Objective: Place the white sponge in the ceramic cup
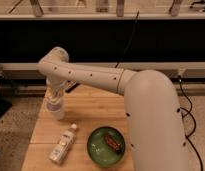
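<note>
My gripper (55,101) hangs straight down from the white arm at the table's far left, right over the ceramic cup (58,114). The cup is small and whitish and stands upright on the wooden table (91,110). The gripper's tip reaches the cup's rim and hides its opening. I cannot pick out the white sponge as a separate thing; it is hidden at the gripper or in the cup.
A white plastic bottle (63,144) with a label lies on its side at the front left. A green bowl (106,146) holding a brown item stands at the front middle. My arm's large white body covers the table's right side. A dark shelf runs behind.
</note>
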Robot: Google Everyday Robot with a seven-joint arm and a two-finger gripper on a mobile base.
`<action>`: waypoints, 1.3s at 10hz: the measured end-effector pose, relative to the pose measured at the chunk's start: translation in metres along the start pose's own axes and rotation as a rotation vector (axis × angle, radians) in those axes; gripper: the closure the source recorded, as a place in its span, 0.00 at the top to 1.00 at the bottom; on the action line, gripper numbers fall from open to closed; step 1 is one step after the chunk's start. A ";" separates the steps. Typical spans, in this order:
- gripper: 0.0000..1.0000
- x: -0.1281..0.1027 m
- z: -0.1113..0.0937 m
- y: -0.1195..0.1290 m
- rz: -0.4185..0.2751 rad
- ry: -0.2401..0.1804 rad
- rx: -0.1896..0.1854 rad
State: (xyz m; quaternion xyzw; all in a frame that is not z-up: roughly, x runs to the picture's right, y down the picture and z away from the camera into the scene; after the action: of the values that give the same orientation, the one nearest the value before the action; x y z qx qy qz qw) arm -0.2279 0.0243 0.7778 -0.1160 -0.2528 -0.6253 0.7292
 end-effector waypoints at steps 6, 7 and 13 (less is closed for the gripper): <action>0.00 0.001 -0.003 -0.009 -0.170 0.060 0.116; 0.00 0.000 -0.001 -0.011 -0.186 0.071 0.124; 0.10 -0.007 0.019 -0.013 -0.270 0.142 0.135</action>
State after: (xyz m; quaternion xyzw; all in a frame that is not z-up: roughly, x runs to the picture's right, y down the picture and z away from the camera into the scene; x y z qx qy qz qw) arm -0.2449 0.0372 0.7878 0.0129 -0.2553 -0.7058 0.6607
